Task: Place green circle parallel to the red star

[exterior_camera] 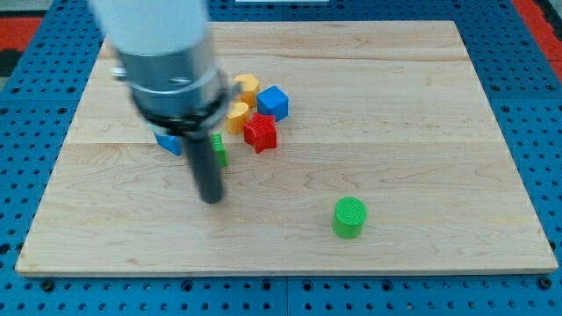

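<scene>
Tip (212,198) left of green circle (349,217), apart | red star (260,132) above | fingers: none fitted; state untellable

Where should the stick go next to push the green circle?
Probably my tip should swing round to the view's right of the green circle. The circle sits alone, lower and to the right of the red star, while my tip stands on its left, so it cannot yet push it starward.
</scene>
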`<state>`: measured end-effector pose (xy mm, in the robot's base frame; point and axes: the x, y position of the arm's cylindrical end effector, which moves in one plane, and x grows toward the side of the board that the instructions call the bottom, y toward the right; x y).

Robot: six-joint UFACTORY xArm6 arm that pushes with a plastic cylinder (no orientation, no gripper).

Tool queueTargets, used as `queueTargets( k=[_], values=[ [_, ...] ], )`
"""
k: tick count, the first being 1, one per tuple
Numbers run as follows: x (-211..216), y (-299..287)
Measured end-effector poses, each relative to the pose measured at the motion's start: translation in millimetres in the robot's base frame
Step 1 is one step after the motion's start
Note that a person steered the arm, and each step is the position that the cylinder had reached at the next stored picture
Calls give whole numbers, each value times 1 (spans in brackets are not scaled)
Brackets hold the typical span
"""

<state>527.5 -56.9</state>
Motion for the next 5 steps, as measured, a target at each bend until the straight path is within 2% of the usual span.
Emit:
queueTargets(
  k=[1, 2, 3, 4, 5],
  values=[
    [45, 12],
    [71, 58],
    [56, 135],
    [34, 161],
    [-4, 160]
  ],
)
